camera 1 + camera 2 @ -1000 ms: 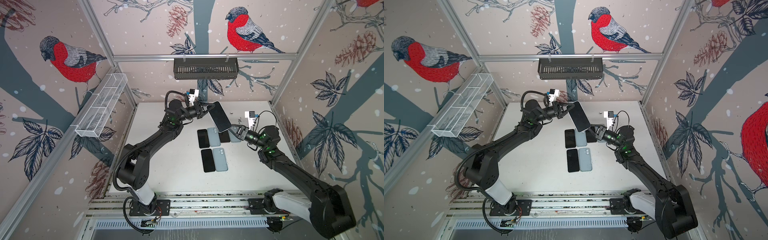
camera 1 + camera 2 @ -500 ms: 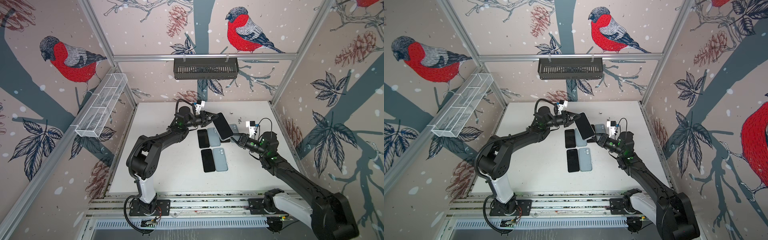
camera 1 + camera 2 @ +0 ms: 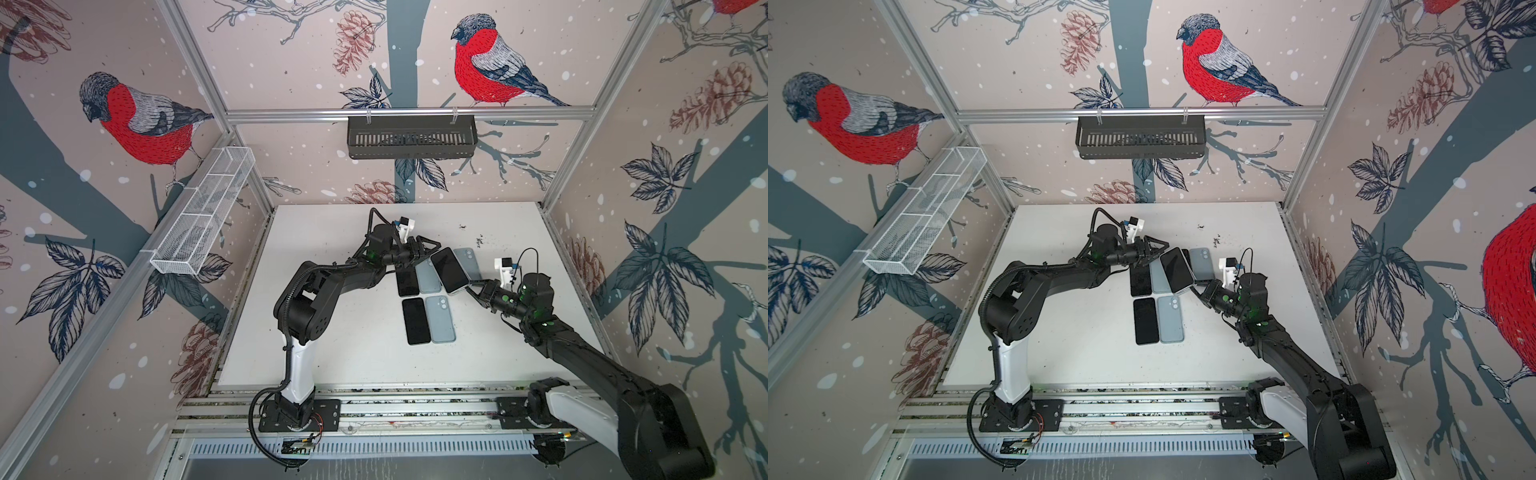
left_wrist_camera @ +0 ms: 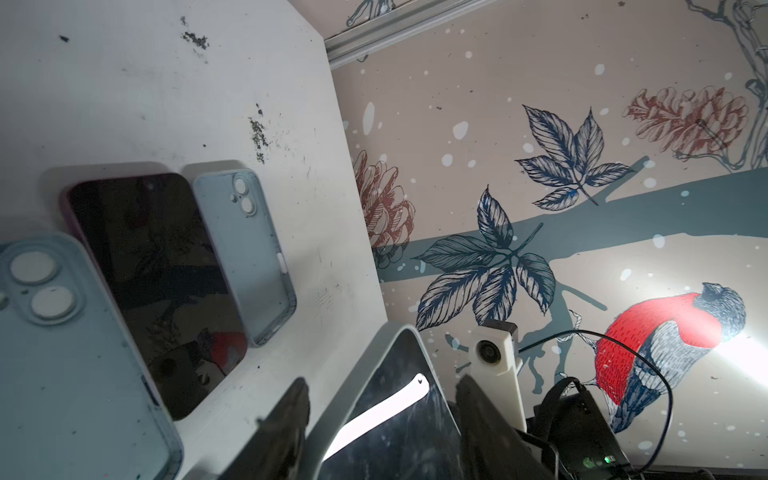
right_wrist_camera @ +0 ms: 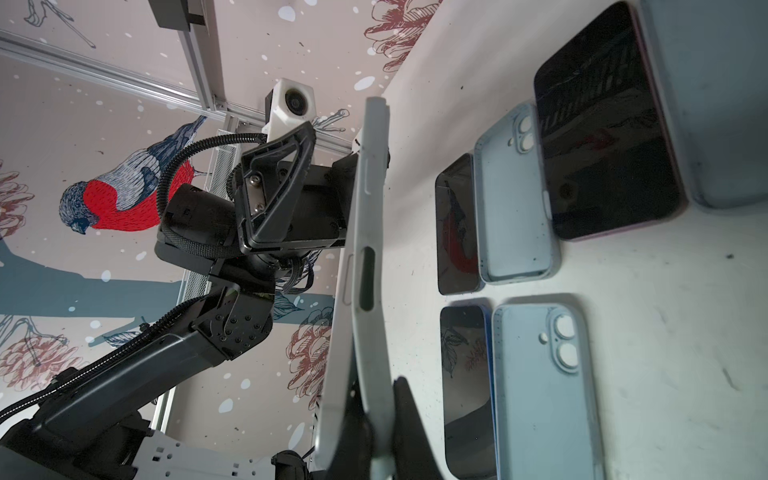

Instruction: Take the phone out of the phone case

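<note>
Between the two claws, lifted off the worktop (image 3: pixel 353 340) — the phone (image 3: pixel 448 270), in its pale case (image 5: pixel 368 199). Right claw (image 3: pixel 471 285) is pinched tight on the end nearest it. Left claw (image 3: pixel 431 252) is spread wide around the far end, with no grip showing. Long axis runs claw to claw, tilted, screen facing up. Phone is probably stiff, slick and breakable; case looks rubbery and bendy — best to take the case rim at a corner and peel it back.
</note>
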Motion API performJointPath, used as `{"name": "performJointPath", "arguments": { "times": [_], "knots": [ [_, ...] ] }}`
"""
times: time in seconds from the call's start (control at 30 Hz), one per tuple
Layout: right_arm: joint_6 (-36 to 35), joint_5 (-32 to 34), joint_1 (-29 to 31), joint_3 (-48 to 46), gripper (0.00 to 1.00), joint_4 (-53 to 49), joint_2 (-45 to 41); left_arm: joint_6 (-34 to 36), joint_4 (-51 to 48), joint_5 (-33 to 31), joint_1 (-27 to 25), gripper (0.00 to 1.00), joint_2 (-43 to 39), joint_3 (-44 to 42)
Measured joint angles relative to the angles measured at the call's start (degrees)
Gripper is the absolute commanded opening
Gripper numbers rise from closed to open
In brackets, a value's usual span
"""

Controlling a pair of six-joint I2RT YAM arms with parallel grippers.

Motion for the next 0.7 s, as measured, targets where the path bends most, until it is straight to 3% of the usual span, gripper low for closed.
{"name": "performJointPath", "arguments": {
  "times": [0.3, 0.43, 0.7],
  "knots": [
    [0.0, -0.3, -2.2, -1.4, 0.0, -0.2, 0.0, 5.6, -9.2, -6.4, -0.3, 0.72, -0.1, 2.6],
    [0.0, -0.7, -3.1, -1.4, 0.0, -0.2, 0.0, 9.7, -14.9, -9.9, -0.3, 0.82, -2.0, 4.0],
    [0.0, -1.8, -4.7, -1.5, 0.0, -0.8, 0.0, 20.3, -28.7, -16.6, -1.9, 0.89, -6.7, 9.9]
  ]
}}
